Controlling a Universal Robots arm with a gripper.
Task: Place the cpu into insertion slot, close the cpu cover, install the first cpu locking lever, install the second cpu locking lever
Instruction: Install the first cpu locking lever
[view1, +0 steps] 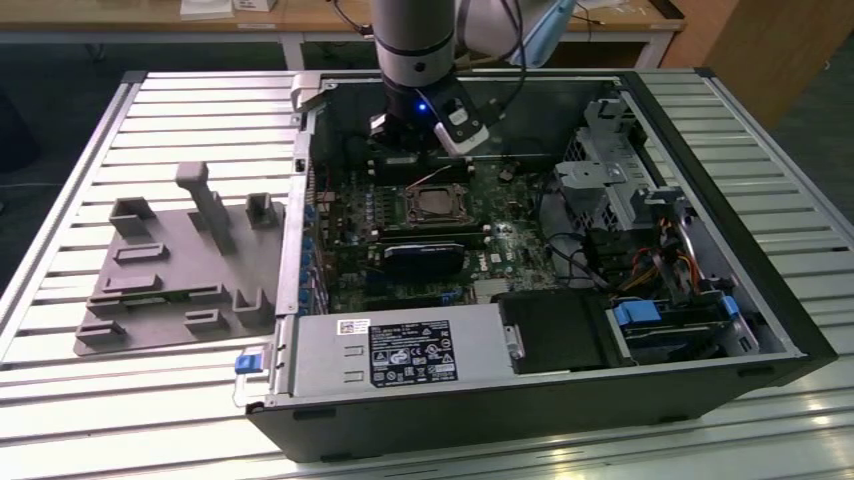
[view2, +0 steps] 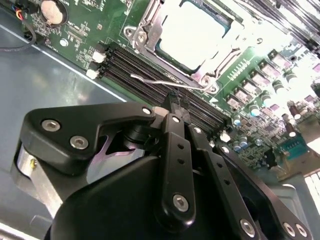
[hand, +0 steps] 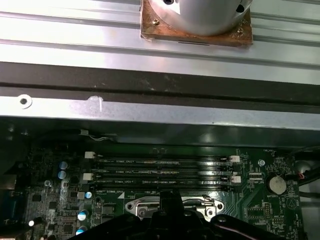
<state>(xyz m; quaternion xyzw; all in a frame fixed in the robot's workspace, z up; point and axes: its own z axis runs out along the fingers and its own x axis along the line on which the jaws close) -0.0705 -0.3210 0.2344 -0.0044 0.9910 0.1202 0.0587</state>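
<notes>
Two of the four steps look done, I think. The cpu (view2: 192, 35) lies flat in the socket (view2: 202, 77), with its shiny top showing. The cover (view2: 141, 27) looks folded down around it, so its square hole frames the cpu. One thin wire lever (view2: 165, 82) sticks up at a slant from the corner of the socket, with its free end over the memory slots (view2: 125, 62). That lever is not hooked in place. I cannot tell how a second lever stands. So the two lever steps look like the part that is not done yet.

The end effector (view2: 174, 102) hangs just beside the socket, over the memory slots and very near the wire lever. Its two black fingers (view2: 176, 150) are pressed together at the tips, and I see nothing pinched between them. I cannot tell if the tips touch the lever.

In the exterior view the arm (view1: 414, 40) reaches down into the open case (view1: 534, 410), which lies on the bench (view1: 200, 100). A grey tray (view1: 160, 290) sits on the bench outside the case, well apart from the socket.
</notes>
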